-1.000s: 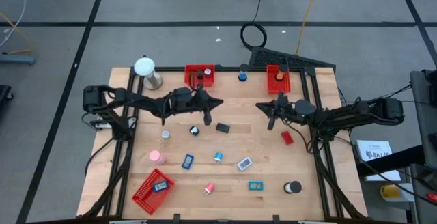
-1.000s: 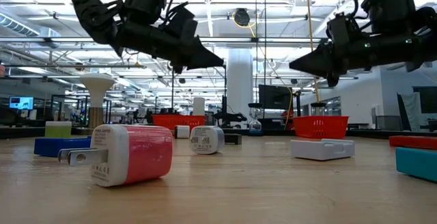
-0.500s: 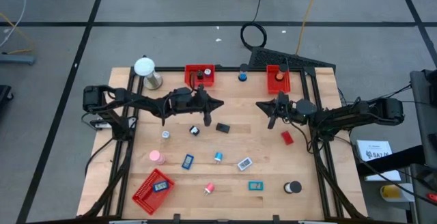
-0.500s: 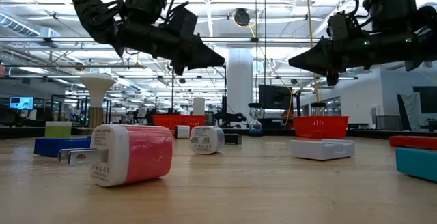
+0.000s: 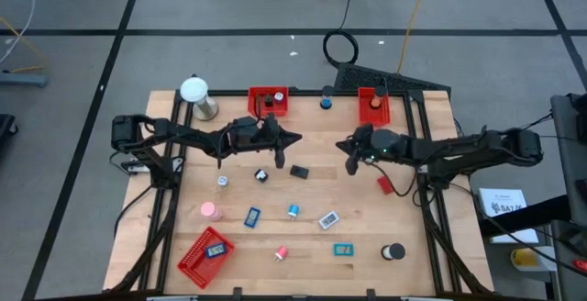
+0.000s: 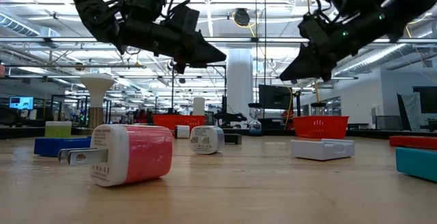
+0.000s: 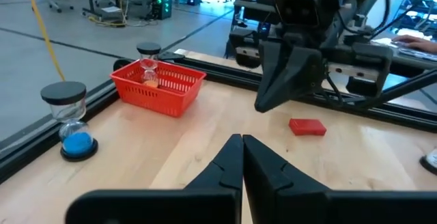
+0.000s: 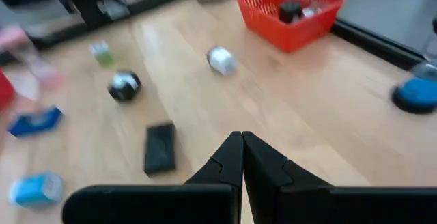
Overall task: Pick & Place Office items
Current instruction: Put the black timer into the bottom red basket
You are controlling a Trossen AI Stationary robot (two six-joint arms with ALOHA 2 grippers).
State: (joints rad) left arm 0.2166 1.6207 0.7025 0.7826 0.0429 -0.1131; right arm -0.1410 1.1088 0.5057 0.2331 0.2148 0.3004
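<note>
Black rectangular piece point(image 5: 299, 171) lies mid-table, long axis slanted, between both arms; left gripper point(image 5: 292, 139) hovers nearer, toward far edge from it, jaws pressed together, empty. Right gripper point(image 5: 346, 150) hangs toward right edge, jaws pressed together, empty; red flat piece point(image 5: 386, 185) near it. Count: three red mesh trays, two at far edge point(image 5: 267, 101), one at near-left corner; roughly a dozen loose items on table point(image 5: 431, 246).

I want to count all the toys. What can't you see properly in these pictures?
- Left red tray, high view: its contents are too small to name.
- Blue block, low view: partly hidden behind the pink plug.
- Small items near the black piece, right wrist view: blurred.
- Teal block, low view: cut off by the edge.
</note>
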